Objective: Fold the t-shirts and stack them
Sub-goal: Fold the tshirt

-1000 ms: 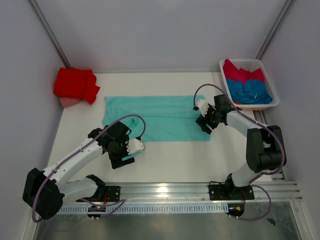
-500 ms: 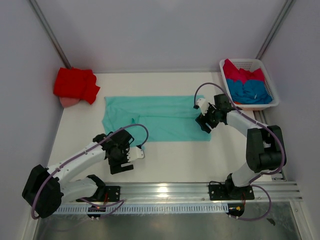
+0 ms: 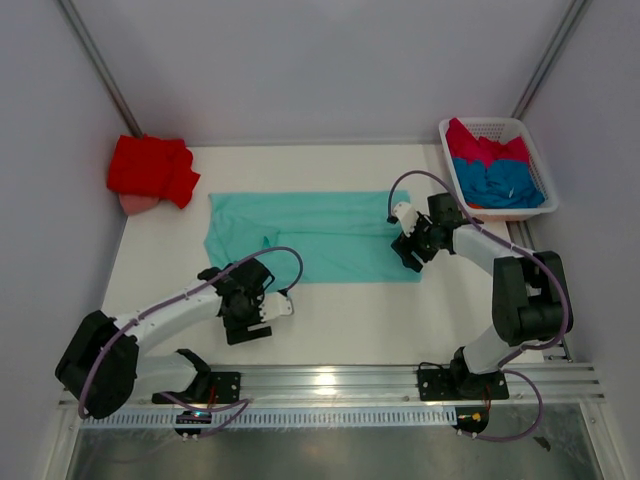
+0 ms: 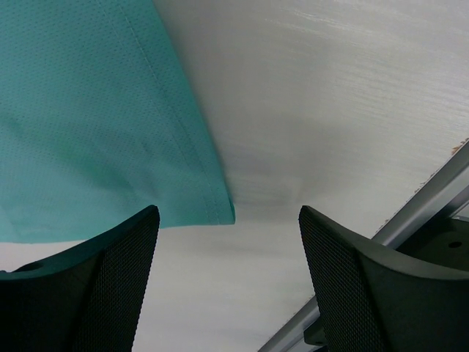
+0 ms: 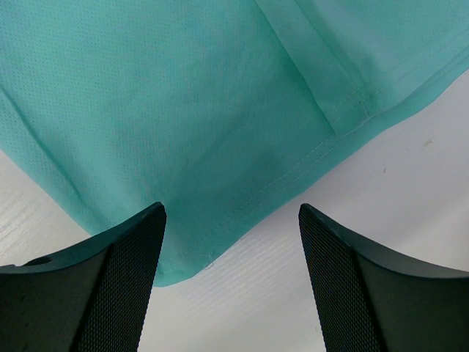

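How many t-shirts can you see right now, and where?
5: mint-teal t-shirt laid out mid-table; red t-shirt bundled at the far left, with a pink t-shirt showing under it; crimson-pink t-shirt and blue t-shirt in the basket. More may lie hidden underneath.

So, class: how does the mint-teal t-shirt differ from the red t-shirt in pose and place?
The mint-teal t-shirt lies spread flat as a long strip; the red t-shirt sits bunched in a heap. The mint-teal t-shirt is mid-table, the red t-shirt at the far left corner. Both are plain-coloured and lie on the table.
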